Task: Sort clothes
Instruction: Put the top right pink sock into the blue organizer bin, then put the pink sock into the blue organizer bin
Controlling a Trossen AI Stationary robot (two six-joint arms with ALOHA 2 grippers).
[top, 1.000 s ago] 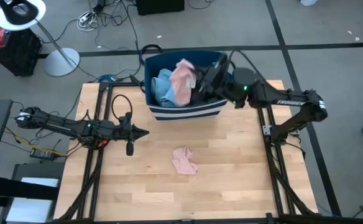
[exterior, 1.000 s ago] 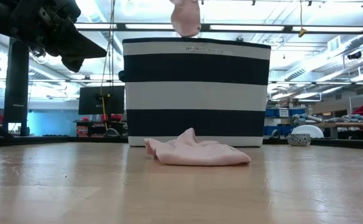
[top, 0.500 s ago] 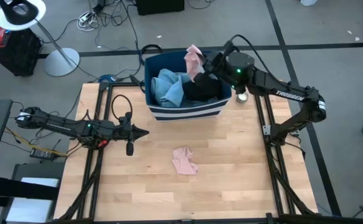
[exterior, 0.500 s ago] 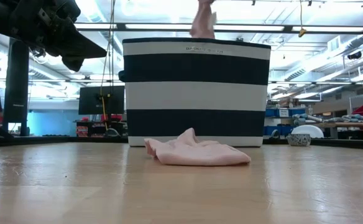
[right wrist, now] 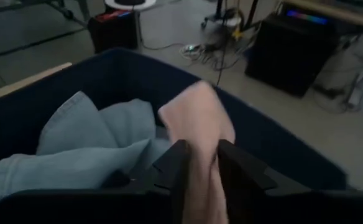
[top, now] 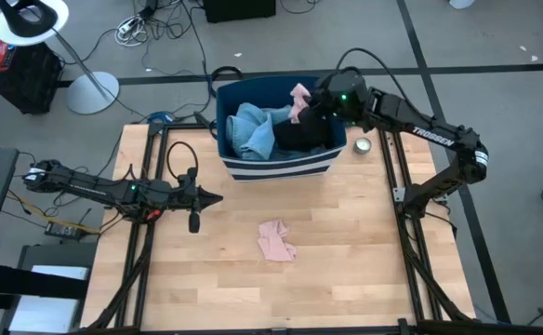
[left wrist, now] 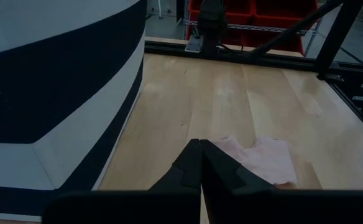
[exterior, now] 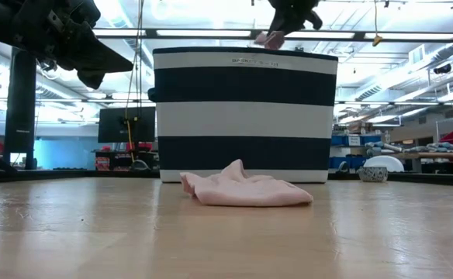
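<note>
Right gripper position: you will find it above the far right part of the navy fabric bin with white stripes, which stands at the far edge of the desk. In the right wrist view, a pink garment runs between the two dark fingers. The fingers stand a little apart with the cloth between them and touching them; you cannot tell from these views whether they are pressing on the cloth. In the high view, the same pink garment shows at the gripper, over the bin's opening. In the low view, a small pink edge appears just above the bin's top edge, under the dark gripper.

Bin contents: light blue denim pieces fill the left half of the bin, and a black item lies in the right half, next to the denim.

Desk contents: a second pink garment lies crumpled on the bare wood, in front of the bin and apart from it. The low view shows it flat on the desk before the striped wall.

Left gripper position: you will see it over the left part of the desk, pointing toward the middle, well apart from both the bin and the second pink garment. The left wrist view shows its fingers pressed together with nothing between them.
</note>
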